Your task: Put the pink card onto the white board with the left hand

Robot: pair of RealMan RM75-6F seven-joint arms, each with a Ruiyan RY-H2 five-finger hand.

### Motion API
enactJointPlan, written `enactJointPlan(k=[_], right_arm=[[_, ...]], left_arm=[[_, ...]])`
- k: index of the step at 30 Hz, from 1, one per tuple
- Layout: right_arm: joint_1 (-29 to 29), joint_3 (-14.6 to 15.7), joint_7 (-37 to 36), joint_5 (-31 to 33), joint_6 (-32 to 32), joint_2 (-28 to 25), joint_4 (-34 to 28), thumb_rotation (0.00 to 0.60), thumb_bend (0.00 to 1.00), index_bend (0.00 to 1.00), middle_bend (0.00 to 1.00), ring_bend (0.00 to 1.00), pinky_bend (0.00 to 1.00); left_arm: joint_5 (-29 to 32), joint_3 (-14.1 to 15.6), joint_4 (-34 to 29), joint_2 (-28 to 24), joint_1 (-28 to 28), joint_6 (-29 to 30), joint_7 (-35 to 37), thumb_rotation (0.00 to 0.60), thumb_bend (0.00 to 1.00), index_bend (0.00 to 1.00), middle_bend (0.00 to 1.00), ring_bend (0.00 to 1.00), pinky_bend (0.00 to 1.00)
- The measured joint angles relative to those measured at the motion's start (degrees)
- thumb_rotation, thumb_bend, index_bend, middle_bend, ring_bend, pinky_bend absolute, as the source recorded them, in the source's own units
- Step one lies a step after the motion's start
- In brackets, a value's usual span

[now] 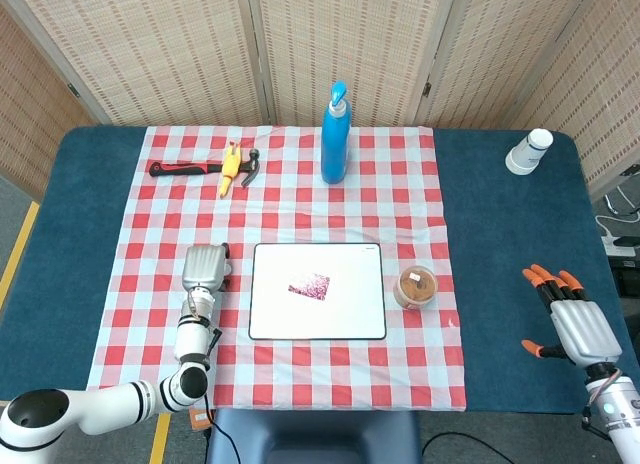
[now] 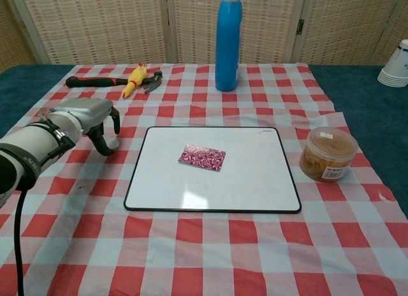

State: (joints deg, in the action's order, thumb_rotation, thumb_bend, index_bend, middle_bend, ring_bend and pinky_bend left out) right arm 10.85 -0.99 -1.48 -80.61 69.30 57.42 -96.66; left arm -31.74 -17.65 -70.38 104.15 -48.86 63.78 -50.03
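From the head view, the flat white board with a dark rim [image 1: 318, 291] lies on the red-and-white checked cloth [image 1: 280, 184], and the small pink patterned card [image 1: 309, 286] rests on the board a little left of its middle. At nine o'clock from the board, just beside its edge, is the grey left hand [image 1: 204, 268], seen from the back so its fingers are hidden. The right hand [image 1: 570, 322], with orange fingertips spread and holding nothing, hovers well apart at three o'clock over the dark blue table [image 1: 510, 274]; only this view shows it. At twelve o'clock stands the tall blue bottle [image 1: 336, 134]; at eleven o'clock lie the black-handled hammer [image 1: 200, 167] and a yellow toy [image 1: 230, 168]. A round clear tub [image 1: 416, 286] is beside the board's right edge.

From the chest view, the left hand [image 2: 89, 117] shows its dark fingers curled downward, tips apart and empty. The card [image 2: 202, 157] lies flat on the board [image 2: 255, 181]. White stacked cups [image 2: 395, 66] are at the right edge.
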Motion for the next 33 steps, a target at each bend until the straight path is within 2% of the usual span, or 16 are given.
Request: enactJointPlan(k=[27,33], right_arm=[[-0.03,-0.15,0.25,0.39,0.09,0.04,-0.02,0.600,0.07,0.00,0.00,0.00,0.00],[-0.03,-0.19,0.19,0.46,0.08,0.05,0.04,0.600,0.07,0.00,0.00,0.00,0.00]], left_arm=[[2.88,-0.02,2.91,0.61,-1.09,-2.05,-0.82,0.600,0.30,0.43,1.00,1.00,1.00],[3.14,0.06,3.62,0.61,-1.20,-2.48,-0.82,0.600,0.32,0.47,1.00,1.00,1.00]])
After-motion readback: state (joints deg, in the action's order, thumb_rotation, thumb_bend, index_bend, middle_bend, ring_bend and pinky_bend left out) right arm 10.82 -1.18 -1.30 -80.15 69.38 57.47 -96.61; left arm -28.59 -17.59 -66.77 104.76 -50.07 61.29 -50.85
